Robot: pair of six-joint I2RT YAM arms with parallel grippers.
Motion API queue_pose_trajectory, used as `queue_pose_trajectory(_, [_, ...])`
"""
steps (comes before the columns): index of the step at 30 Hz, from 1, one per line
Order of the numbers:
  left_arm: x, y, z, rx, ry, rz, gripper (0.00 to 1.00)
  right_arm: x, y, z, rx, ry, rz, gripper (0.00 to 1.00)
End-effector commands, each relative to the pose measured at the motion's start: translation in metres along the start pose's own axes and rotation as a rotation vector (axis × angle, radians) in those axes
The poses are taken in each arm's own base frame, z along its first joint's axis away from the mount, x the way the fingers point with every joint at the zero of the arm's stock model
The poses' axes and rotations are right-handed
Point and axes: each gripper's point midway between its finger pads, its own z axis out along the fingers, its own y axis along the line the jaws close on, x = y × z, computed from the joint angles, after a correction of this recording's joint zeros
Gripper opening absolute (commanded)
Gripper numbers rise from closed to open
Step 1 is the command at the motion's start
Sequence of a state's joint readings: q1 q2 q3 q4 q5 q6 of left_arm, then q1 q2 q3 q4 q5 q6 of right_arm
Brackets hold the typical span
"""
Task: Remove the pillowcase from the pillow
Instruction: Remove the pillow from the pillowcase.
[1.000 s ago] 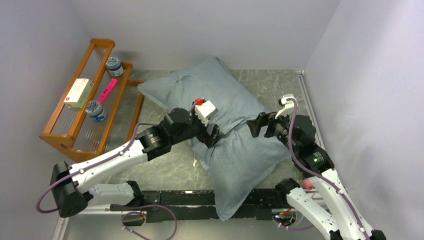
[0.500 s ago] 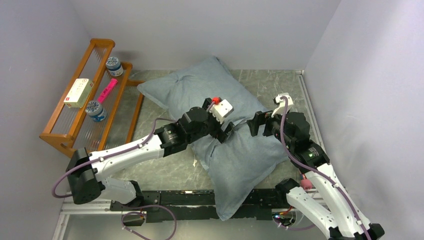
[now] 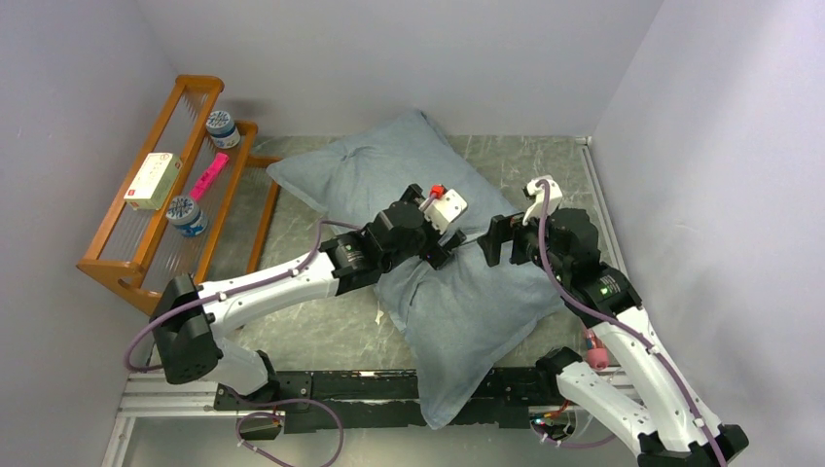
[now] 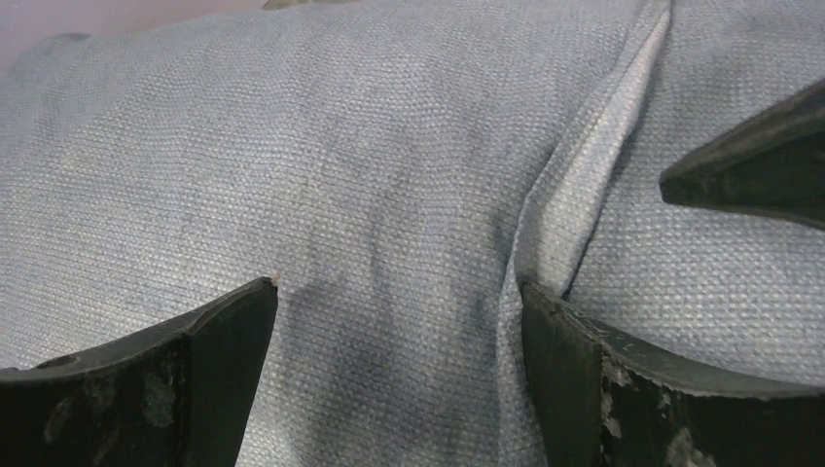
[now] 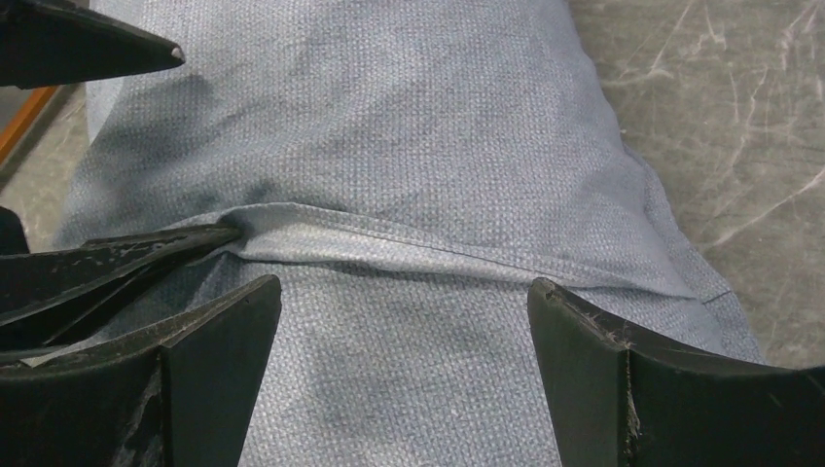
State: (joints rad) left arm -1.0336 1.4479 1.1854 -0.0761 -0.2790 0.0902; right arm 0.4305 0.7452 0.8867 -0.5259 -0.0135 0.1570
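Observation:
The pillowcase (image 3: 389, 175) shows its plain grey-blue face and lies slantwise across the table. It covers the pillow, which is hidden inside. A folded flap edge (image 5: 389, 248) crosses its middle. My left gripper (image 3: 449, 248) stands open just over the cloth at that fold, with the fold (image 4: 574, 214) beside its right finger. My right gripper (image 3: 491, 243) is open too, facing the left one from the right, close above the cloth (image 5: 409, 117). In the left wrist view the gripper (image 4: 399, 284) holds nothing. In the right wrist view the gripper (image 5: 405, 282) holds nothing either.
A wooden rack (image 3: 165, 204) at the left carries two jars, a box and a pink item. The grey marbled table (image 3: 321, 331) shows around the pillowcase. Walls close in at the back and the right. A rail runs along the near edge.
My left arm has reached further right across the pillowcase, to the fold. The right gripper has barely moved. Both have stayed open.

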Motion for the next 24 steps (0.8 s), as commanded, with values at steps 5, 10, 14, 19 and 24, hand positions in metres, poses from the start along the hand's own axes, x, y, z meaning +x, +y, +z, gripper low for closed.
queue_pose_trajectory(5, [-0.023, 0.034, 0.007, -0.075, -0.019, 0.006, 0.92, -0.019, -0.002, -0.012, 0.024, 0.09, -0.058, 1.0])
queue_pose_trajectory(10, [-0.014, 0.053, 0.012, -0.101, 0.007, -0.009, 0.88, -0.017, -0.005, -0.008, 0.054, 0.123, -0.026, 1.0])
queue_pose_trajectory(14, [-0.015, 0.065, 0.006, -0.106, 0.015, -0.091, 0.92, -0.015, -0.012, 0.006, 0.106, 0.149, 0.001, 1.0])
queue_pose_trajectory(19, [-0.024, 0.085, -0.014, -0.051, -0.039, -0.318, 0.96, -0.023, -0.003, 0.024, 0.071, 0.137, 0.042, 1.0])
queue_pose_trajectory(24, [-0.003, 0.122, -0.031, -0.1, -0.027, -0.528, 0.96, -0.032, -0.004, 0.036, 0.075, 0.105, 0.047, 1.0])
